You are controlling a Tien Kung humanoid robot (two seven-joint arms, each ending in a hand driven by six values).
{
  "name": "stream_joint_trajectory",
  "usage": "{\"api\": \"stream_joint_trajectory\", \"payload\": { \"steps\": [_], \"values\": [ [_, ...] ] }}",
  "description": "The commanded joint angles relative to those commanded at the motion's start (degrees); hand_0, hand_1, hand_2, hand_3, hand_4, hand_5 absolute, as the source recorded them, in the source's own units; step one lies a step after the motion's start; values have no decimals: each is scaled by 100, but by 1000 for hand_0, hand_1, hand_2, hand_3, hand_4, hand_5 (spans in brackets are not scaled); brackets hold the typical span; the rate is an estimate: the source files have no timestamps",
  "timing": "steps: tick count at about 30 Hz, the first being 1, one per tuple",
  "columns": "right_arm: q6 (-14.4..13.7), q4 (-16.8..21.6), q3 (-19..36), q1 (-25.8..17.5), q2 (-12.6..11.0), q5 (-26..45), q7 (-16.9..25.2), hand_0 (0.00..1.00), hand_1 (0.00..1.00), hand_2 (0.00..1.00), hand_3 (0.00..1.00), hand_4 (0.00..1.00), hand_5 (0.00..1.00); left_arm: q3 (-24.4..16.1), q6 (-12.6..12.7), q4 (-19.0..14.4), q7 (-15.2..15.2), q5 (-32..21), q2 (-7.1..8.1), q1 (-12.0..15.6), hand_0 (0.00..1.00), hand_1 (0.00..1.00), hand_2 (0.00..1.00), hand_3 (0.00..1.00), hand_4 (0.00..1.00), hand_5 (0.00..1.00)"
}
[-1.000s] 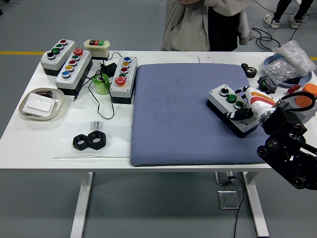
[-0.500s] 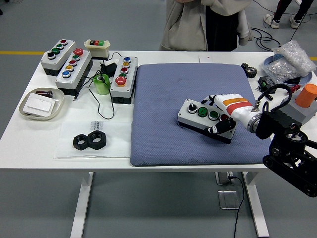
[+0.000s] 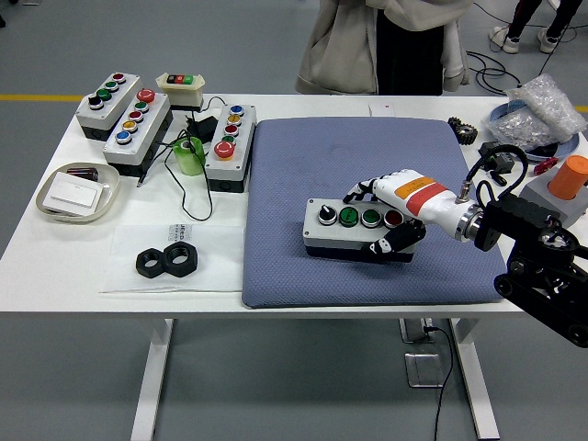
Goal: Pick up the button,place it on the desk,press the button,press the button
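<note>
A grey button box (image 3: 352, 228) with a black knob, two green buttons and a red button is held just above the blue mat (image 3: 303, 175), near its middle front. My right hand (image 3: 393, 213), white with an orange band, is shut on the box's right end, fingers over its far side and thumb on its near side. The black right arm (image 3: 537, 262) comes in from the lower right. No left arm shows.
Three more button boxes (image 3: 230, 145) (image 3: 138, 127) (image 3: 107, 99) and a small cream switch (image 3: 179, 85) stand at the back left. A green cup (image 3: 189, 156), a beige tray (image 3: 77, 192) and two black nuts (image 3: 166, 262) lie left. An orange button (image 3: 570, 176) and bagged parts (image 3: 540, 108) sit far right. A person (image 3: 386, 41) stands behind the table.
My right hand has carried the button box leftward across the mat, from the right edge to the middle front, and turned it level with the table's edge.
</note>
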Motion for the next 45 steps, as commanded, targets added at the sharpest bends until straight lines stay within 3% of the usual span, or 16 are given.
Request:
{"api": "stream_joint_trajectory", "payload": {
  "steps": [1, 6, 7, 12, 13, 40, 45],
  "values": [
    [17, -29, -39, 28, 3, -13, 14, 547, 477, 542, 751, 836, 156, 1, 1, 0, -1, -1, 0, 0, 688, 665, 768, 798, 725, 998],
    [107, -161, -134, 123, 43, -209, -26, 547, 477, 542, 751, 836, 156, -15, 0, 0, 6, 24, -1, 6, 688, 665, 768, 798, 725, 998],
    [144, -186, -124, 131, 53, -278, -48, 703, 602, 646, 940, 855, 133, -18, -1, 0, 9, 32, -1, 7, 688, 666, 768, 798, 724, 998],
    [228, -232, -85, 142, 56, -434, -104, 703, 602, 646, 940, 855, 133, -38, -3, 0, 18, 68, 2, 10, 688, 666, 768, 798, 724, 998],
    [238, -239, -73, 138, 53, -455, -117, 770, 683, 748, 998, 879, 110, -40, -3, 0, 19, 72, 2, 11, 687, 666, 768, 798, 724, 998],
    [417, -50, 322, 0, -88, -625, -391, 788, 697, 824, 998, 892, 107, -75, -10, 6, 13, 98, 9, 28, 689, 667, 768, 798, 725, 998],
    [460, 183, 434, -96, -158, -610, -435, 805, 710, 832, 998, 905, 92, -47, -7, 6, 1, 59, 10, 21, 688, 666, 768, 798, 723, 998]
  ]
}}
